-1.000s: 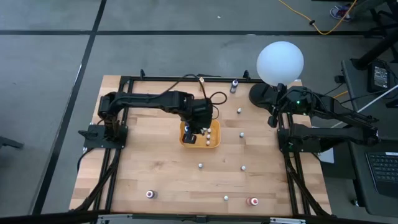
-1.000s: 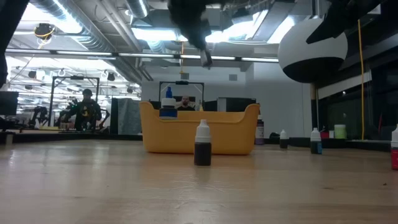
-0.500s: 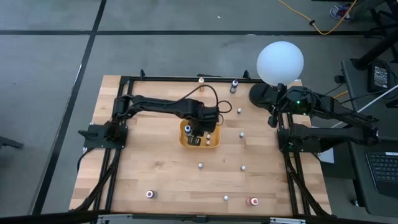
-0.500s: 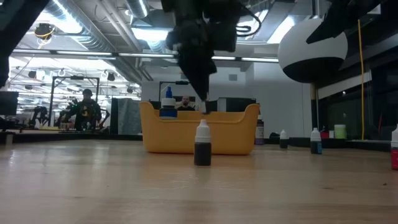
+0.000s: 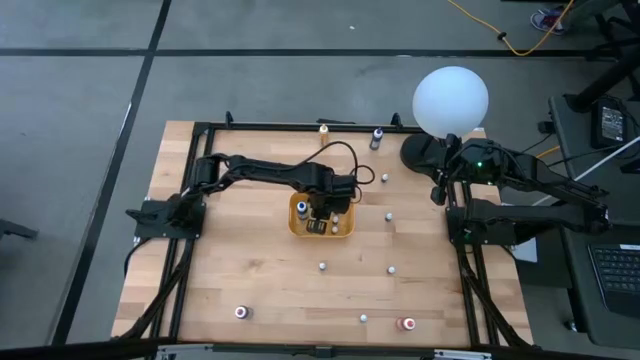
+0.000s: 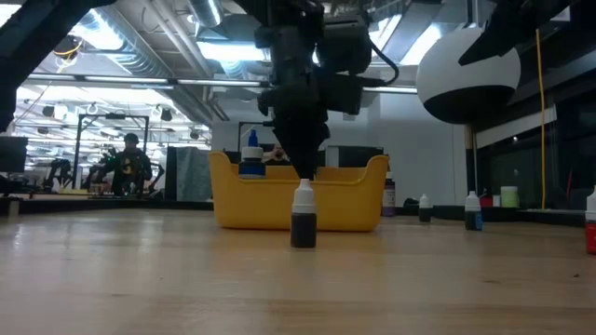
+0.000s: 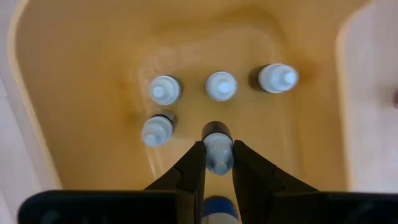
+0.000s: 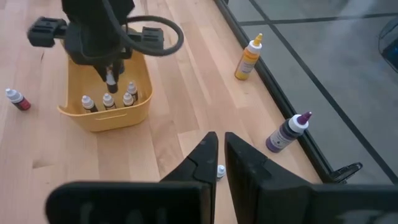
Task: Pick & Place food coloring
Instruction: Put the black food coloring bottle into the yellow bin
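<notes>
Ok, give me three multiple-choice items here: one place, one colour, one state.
1. The left gripper is: A) over the tray B) over the floor C) at the near edge.
2. The front bottle, low view, is: A) red B) dark C) blue.
3. The left gripper is: A) open, empty B) shut, empty C) shut on a bottle.
A: high view shows it above the tray. B: dark body, white cap. C: wrist view shows it between the fingers. The right gripper waits shut.

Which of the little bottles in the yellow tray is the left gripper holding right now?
The bottle pinched in the left gripper, hanging above the tray. The other four bottles stand free on the tray floor, untouched.
</notes>
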`<state>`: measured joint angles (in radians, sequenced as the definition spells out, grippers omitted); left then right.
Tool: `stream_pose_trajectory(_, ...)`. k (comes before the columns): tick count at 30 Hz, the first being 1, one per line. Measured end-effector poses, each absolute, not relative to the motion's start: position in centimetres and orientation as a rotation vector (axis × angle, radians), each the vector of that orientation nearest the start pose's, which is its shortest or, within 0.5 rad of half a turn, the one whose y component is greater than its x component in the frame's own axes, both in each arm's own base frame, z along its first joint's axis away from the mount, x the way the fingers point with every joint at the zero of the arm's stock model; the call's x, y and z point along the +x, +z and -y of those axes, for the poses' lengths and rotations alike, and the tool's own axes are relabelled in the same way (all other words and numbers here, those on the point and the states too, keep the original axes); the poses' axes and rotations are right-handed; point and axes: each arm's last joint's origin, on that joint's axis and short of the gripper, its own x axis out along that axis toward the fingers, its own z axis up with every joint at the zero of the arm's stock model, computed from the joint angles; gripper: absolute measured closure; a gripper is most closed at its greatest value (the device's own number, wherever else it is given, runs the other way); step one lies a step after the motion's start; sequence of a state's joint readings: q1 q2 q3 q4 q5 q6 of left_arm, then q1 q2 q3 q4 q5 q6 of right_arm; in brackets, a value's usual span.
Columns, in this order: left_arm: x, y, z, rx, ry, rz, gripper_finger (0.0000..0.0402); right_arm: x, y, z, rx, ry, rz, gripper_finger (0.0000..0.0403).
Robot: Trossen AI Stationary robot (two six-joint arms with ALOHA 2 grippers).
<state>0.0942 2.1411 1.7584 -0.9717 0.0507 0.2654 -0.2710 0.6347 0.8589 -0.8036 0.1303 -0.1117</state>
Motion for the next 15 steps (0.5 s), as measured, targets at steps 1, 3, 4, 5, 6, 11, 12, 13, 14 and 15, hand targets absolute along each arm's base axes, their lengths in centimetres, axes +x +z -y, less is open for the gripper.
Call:
stream_pose_trajectory(1, 43.21, 19.41, -3.97, 0.135, -0.138, -1.343, 0.0343, 10.85, 32.02, 3.40, -0.067, -0.357, -0.603, 0.0369)
stream_pose_trajectory(3, 43.22, 19.37, -4.00, 0.148, -0.140, -1.344, 0.0343, 10.85, 32.03, 3.41, -0.067, -0.357, -0.603, 0.0369)
stream_pose_trajectory(4, 43.27, 19.41, -4.01, 0.152, -0.140, -1.337, 0.0343, 10.85, 32.02, 3.40, -0.067, -0.357, -0.603, 0.0369)
stream_pose_trajectory(5, 43.32, 19.43, -4.00, 0.153, -0.140, -1.332, 0.0343, 10.85, 32.02, 3.40, -0.067, -0.357, -0.603, 0.0369)
stream_pose_trajectory(6, 43.36, 19.44, -4.00, 0.153, -0.140, -1.328, 0.0343, 10.85, 32.03, 3.40, -0.067, -0.356, -0.603, 0.0369)
stream_pose_trajectory(11, 43.49, 19.47, -4.02, 0.157, -0.137, -1.314, 0.0343, 10.85, 32.03, 3.40, -0.068, -0.356, -0.603, 0.0369)
stream_pose_trajectory(12, 43.49, 19.47, -4.02, 0.161, -0.139, -1.314, 0.0343, 10.85, 32.03, 3.41, -0.068, -0.356, -0.603, 0.0369)
stream_pose_trajectory(13, 43.50, 19.48, -4.02, 0.164, -0.141, -1.313, 0.0343, 10.86, 32.02, 3.41, -0.068, -0.356, -0.603, 0.0369)
stream_pose_trajectory(14, 43.51, 19.49, -4.02, 0.165, -0.142, -1.311, 0.0343, 10.85, 32.02, 3.40, -0.068, -0.356, -0.603, 0.0369)
stream_pose_trajectory(15, 43.51, 19.49, -4.03, 0.165, -0.140, -1.311, 0.0343, 10.85, 32.02, 3.40, -0.068, -0.356, -0.603, 0.0369)
